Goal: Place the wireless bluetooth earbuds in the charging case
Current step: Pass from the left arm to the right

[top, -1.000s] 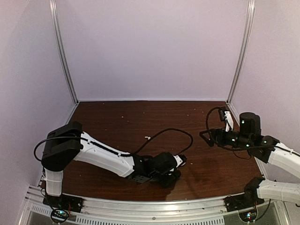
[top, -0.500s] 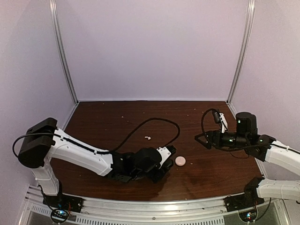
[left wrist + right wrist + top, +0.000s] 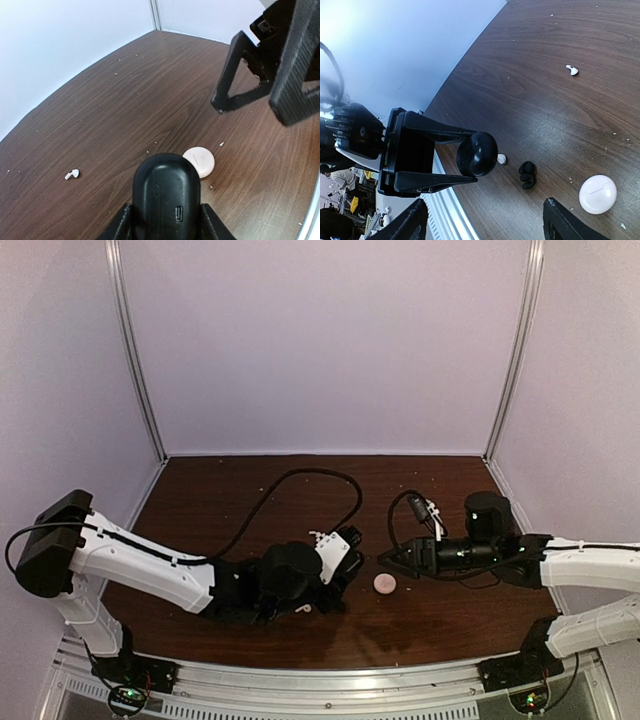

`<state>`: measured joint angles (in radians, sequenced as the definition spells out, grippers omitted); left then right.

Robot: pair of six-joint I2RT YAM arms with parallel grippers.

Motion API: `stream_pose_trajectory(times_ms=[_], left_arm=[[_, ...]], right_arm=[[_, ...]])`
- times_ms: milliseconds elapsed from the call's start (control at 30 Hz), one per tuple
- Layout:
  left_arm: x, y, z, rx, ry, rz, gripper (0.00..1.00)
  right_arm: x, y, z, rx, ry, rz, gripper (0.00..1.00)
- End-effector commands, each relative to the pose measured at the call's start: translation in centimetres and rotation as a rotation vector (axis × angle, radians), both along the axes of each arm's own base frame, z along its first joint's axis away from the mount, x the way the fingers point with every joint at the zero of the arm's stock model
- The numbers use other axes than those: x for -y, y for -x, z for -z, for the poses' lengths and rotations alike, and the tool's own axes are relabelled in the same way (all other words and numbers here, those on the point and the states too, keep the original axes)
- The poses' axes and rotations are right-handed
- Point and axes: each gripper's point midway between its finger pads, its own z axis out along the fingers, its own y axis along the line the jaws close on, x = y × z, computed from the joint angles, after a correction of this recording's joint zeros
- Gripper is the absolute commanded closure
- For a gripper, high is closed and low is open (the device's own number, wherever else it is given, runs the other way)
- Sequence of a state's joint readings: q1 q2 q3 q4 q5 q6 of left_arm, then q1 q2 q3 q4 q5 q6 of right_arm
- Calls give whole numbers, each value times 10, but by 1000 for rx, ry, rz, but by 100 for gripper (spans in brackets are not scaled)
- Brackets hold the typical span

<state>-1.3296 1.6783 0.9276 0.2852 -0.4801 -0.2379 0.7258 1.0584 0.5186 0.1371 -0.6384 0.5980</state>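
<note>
Left claw [image 3: 166, 222]: clenched on a glossy black oval case [image 3: 167, 195].
Right claw [image 3: 485, 212]: released, nothing held.
Small black earbuds [image 3: 527, 175]: seen only by the right wrist, on the brown wooden desk [image 3: 545, 115].
White stemmed earbud [image 3: 571, 69]: well apart.

black case [image 3: 167, 200]: near end is getting cut off by the bottom edge in the left wrist view, and it's getting lost among the dark left jaws from the top camera
right jaws: only the tips are poking in at the right wrist view's bottom edge
black earbuds [image 3: 527, 174]: showing up as one dark clump, can't split them
clutter [image 3: 340, 190] past the bench edge: blurring out, no clue what it is
</note>
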Motion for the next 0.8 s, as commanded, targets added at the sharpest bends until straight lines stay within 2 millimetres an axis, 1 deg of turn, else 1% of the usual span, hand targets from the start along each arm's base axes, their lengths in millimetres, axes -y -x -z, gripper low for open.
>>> stream_pose_trajectory(times_ms=[0,67,333,533,633,767], left_arm=[[-1,-5,-29,66,84,-34,67],[-2,-4,-31,71,92,-36,67],[-2,1,-40,93,115,-26,67],[-2,5,-49,111,139,-19,67],[-1,6,-50,114,140,-17,67],[-1,7,-50,120,138,-13,66]], right_arm=[[-23,1,-14,15,-65,-18,23],[-31,3,-12,9,-71,-27,26],[-56,-3,-20,3,-122,-31,35],[-70,-4,-20,-10,-152,-37,47],[-75,-4,-21,-13,-165,-40,55],[-76,-4,-24,-10,-175,-43,70]])
